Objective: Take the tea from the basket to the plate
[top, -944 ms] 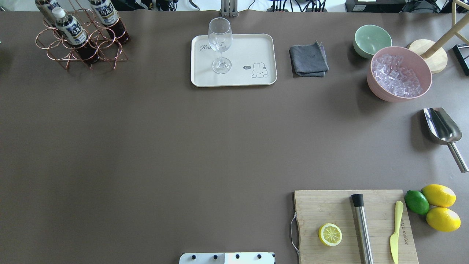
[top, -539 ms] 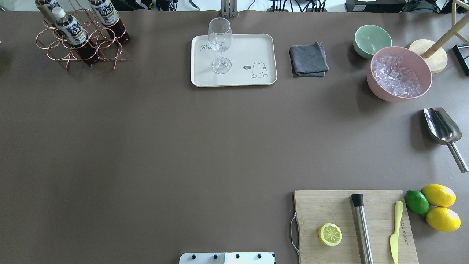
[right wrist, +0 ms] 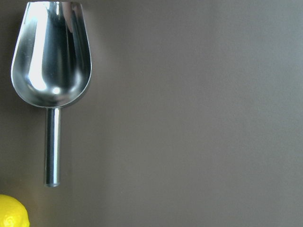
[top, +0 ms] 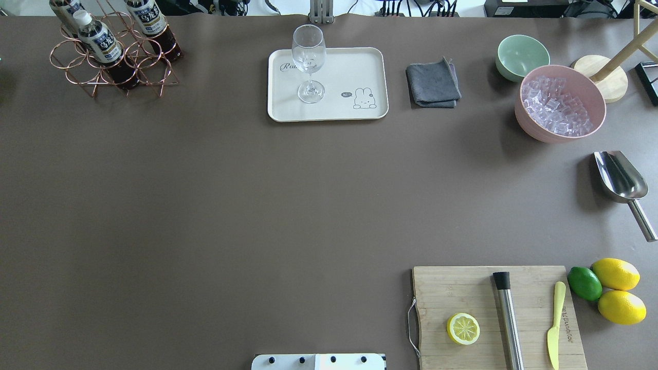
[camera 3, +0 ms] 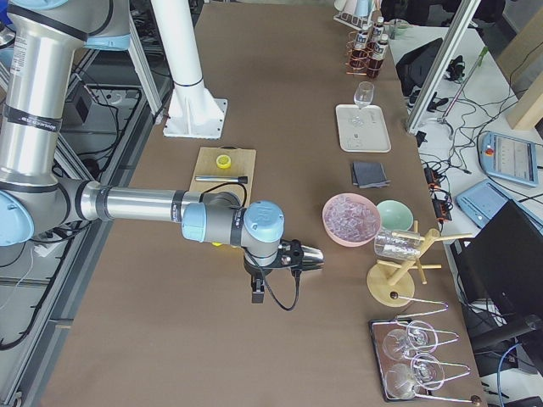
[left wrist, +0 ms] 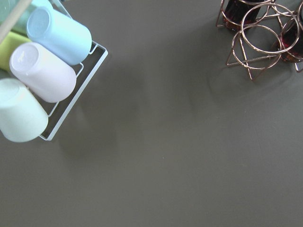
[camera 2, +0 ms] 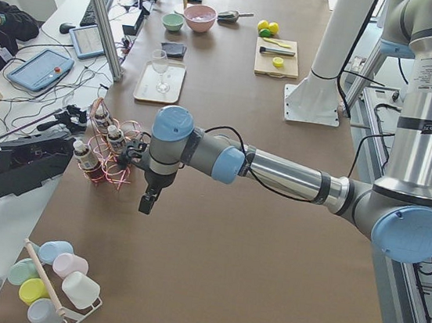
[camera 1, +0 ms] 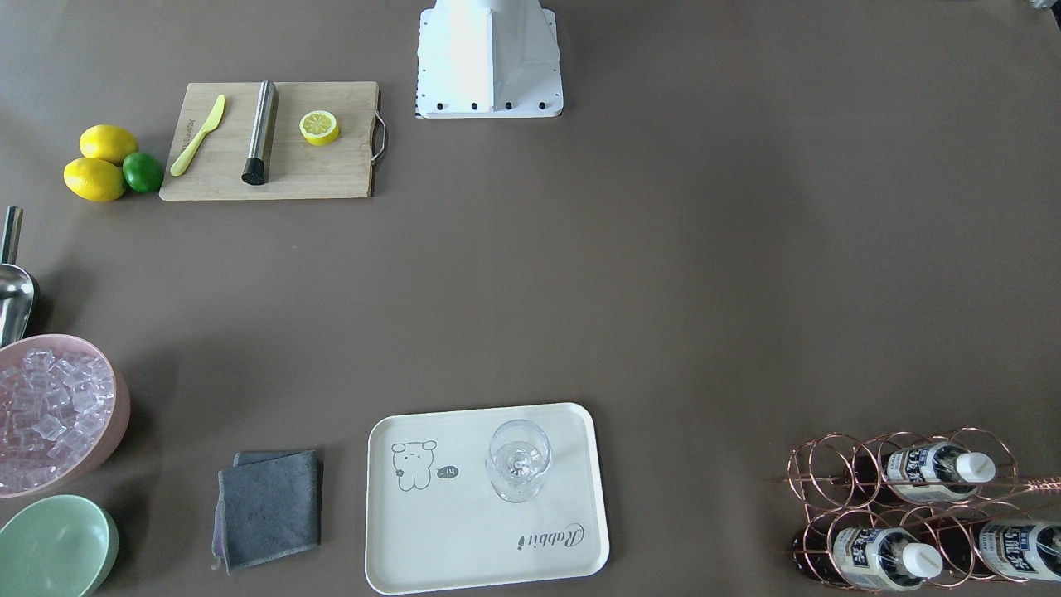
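Brown table is seen unaltered through the overhead pictures. Nothing on it has been shifted in the last second, and no arm has been brought into that view. Any change is therefore taken to lie off to the side, and the task is judged to be barely begun.

The left arm is stretched out high in the left side view. The plate lies at the table's 12 o'clock edge in the overhead view. A glass stands on its 9 o'clock half, and the 3 o'clock half is left bare for a bottle.

The basket is set at the 10 o'clock corner, well apart from the plate. All three bottles of tea are upright in its rings, and none has been lifted.

The left gripper hangs above the table just beside the basket. In its wrist view the basket is cut off at 1 o'clock, so a sideways approach is judged to be needed first. The right gripper is held over the scoop, far from the tea. Whether either pair of fingers is apart or together cannot be told.
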{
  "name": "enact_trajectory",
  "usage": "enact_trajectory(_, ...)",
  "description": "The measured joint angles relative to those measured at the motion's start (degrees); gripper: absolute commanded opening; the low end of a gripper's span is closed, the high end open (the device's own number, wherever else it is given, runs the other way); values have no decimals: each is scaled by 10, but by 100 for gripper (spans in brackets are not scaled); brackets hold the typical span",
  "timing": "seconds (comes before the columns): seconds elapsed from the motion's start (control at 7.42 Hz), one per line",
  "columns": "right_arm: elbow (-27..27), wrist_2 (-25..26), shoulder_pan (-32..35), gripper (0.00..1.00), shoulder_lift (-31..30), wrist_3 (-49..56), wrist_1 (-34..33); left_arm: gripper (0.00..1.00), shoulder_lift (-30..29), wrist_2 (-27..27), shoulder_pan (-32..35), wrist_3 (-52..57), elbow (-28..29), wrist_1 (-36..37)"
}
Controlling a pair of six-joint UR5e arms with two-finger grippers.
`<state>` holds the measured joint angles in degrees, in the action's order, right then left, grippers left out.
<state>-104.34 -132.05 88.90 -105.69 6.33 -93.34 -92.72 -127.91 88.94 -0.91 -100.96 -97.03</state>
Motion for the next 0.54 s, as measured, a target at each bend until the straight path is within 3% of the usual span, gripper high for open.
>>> enact_trajectory(0.54, 3, 9, -23, 100, 13, 2, 0, 97, -85, 8, -41, 158, 0, 4)
